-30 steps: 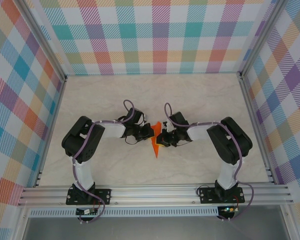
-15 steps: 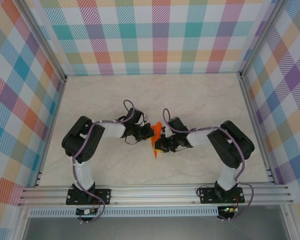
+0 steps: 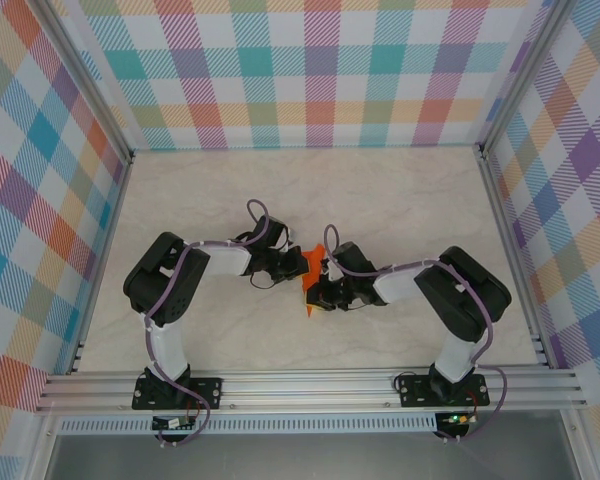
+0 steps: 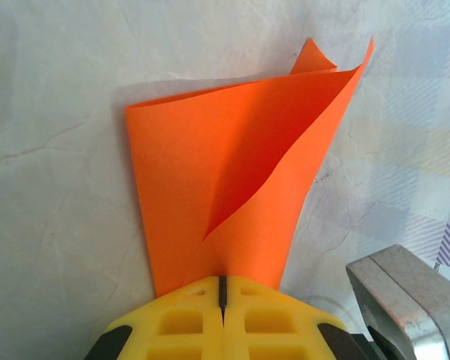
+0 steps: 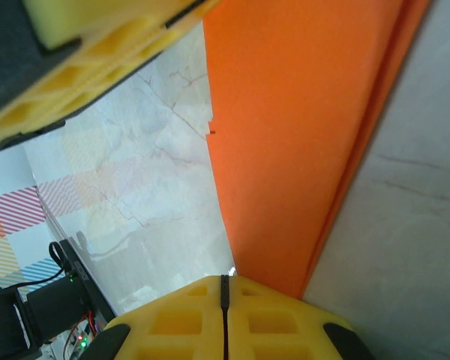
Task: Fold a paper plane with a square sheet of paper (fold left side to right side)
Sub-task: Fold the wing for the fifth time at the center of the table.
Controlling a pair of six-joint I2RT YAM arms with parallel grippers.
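Left-to-right fold: thin bright orange paper sheet [image 4: 232,187] doubled but bulging, pressed down under closed fingers of left gripper [image 4: 222,289] and right gripper [image 5: 225,283]; next likely needs crease pressed flat.

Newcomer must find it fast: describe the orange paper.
On the pale marbled table, look where the two black arms meet. Between them is the orange paper, a folded, pointed sheet held down by the left gripper, the right gripper against it. Amid black arms and pale table, it alone is bright orange.
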